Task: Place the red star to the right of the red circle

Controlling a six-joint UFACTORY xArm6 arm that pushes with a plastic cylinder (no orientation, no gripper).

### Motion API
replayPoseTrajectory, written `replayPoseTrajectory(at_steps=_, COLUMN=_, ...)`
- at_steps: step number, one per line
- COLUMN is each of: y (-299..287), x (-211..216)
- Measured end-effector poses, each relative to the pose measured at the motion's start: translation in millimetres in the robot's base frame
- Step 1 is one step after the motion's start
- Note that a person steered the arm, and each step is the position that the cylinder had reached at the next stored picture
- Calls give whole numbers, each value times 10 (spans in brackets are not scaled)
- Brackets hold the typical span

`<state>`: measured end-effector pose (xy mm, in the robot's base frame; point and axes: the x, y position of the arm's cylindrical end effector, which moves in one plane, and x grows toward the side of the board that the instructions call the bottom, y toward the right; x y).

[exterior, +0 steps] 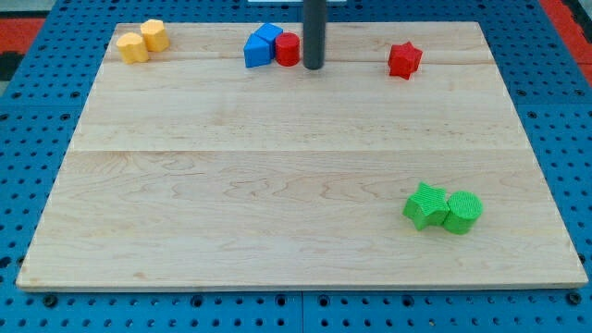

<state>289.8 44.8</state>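
The red star [404, 59] lies near the view's top, right of centre. The red circle [289, 48] lies at the top centre, touching the blue blocks on its left. My tip [314, 67] stands just to the right of the red circle, close to it, and well to the left of the red star. The rod rises from the tip out of the view's top.
Two blue blocks [261, 46] sit together left of the red circle. Two yellow blocks [142, 42] sit at the top left. A green star [425, 205] and a green cylinder [462, 212] touch at the bottom right. The wooden board [277, 185] lies on a blue pegboard.
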Motion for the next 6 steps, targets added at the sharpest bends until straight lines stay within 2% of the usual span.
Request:
replayPoseTrajectory(at_steps=2, y=1096, x=394)
replayPoseTrajectory(at_steps=4, y=1260, x=-299)
replayPoseTrajectory(at_steps=5, y=1600, x=-498)
replayPoseTrajectory(at_steps=6, y=1326, x=-632)
